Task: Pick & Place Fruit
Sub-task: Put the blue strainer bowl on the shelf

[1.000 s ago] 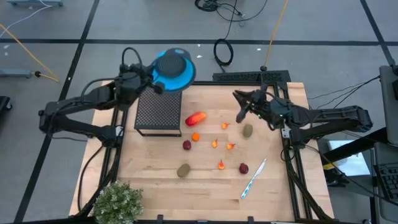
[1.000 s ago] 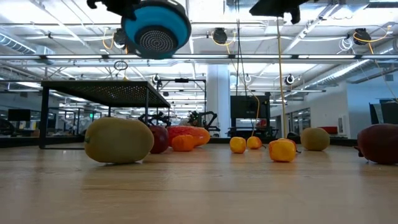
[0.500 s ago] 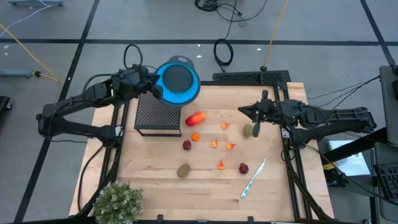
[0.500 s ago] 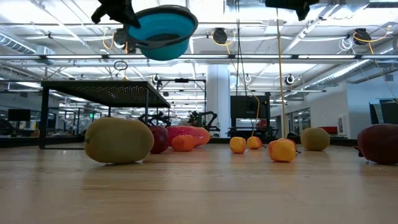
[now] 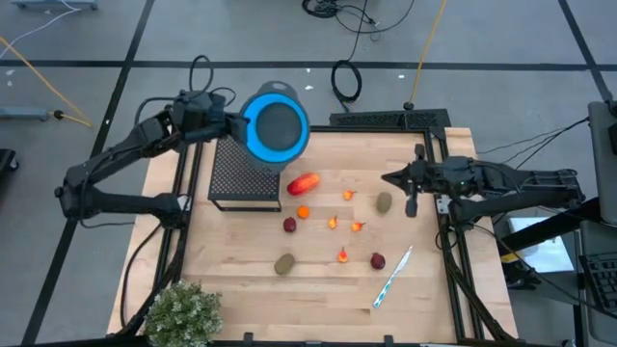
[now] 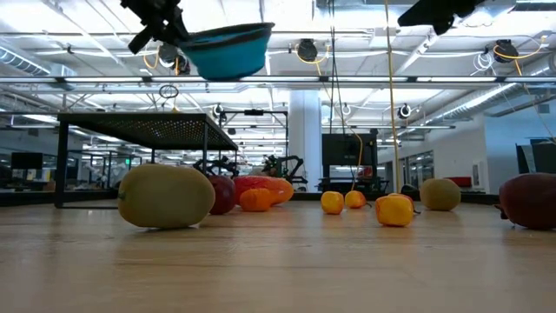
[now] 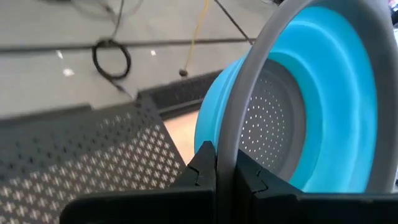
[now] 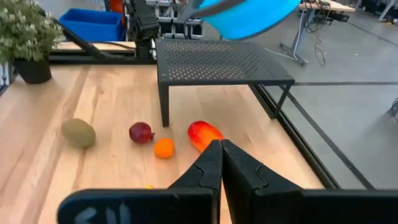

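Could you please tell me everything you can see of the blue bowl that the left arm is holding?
The blue bowl is a round colander: bright blue body, grey rim, small holes across its base, plastic or silicone by its look. It is empty. The left gripper is shut on its rim and holds it in the air, roughly level, above the far edge of the black perforated stand. Nothing else touches it.

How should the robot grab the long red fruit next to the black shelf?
Probably from above, pinching the long red fruit across its narrow middle, fingers on its two long sides. It lies flat on the wooden table, slanted, with one end near the black shelf, so the open side away from the shelf looks easier. The small orange fruit sits close by, apart from it.
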Motion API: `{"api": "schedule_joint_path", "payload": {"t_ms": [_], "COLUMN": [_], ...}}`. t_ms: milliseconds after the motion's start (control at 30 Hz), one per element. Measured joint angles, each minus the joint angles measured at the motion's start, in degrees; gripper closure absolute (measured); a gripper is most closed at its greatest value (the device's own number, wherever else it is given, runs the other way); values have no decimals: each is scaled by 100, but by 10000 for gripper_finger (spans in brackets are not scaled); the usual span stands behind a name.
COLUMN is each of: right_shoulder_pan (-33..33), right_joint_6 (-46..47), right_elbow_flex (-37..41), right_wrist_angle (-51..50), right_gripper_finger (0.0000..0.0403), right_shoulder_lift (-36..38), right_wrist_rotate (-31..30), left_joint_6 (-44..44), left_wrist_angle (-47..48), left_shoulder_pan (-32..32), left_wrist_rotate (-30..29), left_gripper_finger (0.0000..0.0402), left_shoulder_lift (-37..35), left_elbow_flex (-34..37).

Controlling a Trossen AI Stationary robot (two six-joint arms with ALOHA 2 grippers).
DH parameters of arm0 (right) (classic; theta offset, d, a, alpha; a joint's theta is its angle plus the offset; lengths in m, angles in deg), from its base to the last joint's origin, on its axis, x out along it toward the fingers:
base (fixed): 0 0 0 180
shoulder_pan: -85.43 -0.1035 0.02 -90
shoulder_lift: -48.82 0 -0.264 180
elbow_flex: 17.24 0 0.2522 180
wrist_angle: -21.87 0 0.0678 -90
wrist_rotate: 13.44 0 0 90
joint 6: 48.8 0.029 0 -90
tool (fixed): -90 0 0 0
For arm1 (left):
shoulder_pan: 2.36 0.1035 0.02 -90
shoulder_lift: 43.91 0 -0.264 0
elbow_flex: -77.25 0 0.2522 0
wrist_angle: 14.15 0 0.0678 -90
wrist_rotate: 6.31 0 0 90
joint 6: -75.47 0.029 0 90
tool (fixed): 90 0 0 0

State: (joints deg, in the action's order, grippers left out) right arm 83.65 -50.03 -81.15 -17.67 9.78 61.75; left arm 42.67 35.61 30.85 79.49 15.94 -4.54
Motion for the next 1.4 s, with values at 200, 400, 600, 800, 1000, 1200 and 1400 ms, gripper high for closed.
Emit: {"api": "schedule_joint_path", "payload": {"t_ms": [200,400,600,800,1000,1200,1400], "right_shoulder_pan": [0,0,0,0,0,0,0], "right_joint_6": [-164,-164,-164,-184,-288,-290,-255], "right_elbow_flex": [0,0,0,0,2,1,0], "right_wrist_angle": [-113,-307,-496,-496,-496,-496,-496], "right_gripper_finger": [402,403,403,403,403,403,403], "right_shoulder_lift": [217,322,336,336,336,336,336], "right_wrist_rotate": [9,11,13,13,15,15,15], "left_joint_6": [-466,-793,-978,-1043,-1084,-729,99], "left_wrist_angle": [412,771,943,1326,1392,1872,2644], "left_shoulder_pan": [615,1159,1652,1972,2248,2478,2710], "left_wrist_rotate": [732,956,1584,1755,1982,1943,2042], "left_gripper_finger": [399,399,399,399,399,399,399], "left_shoulder_lift": [0,2,2,97,329,904,1494], "left_elbow_flex": [0,0,0,0,-5,-594,-1335]}}
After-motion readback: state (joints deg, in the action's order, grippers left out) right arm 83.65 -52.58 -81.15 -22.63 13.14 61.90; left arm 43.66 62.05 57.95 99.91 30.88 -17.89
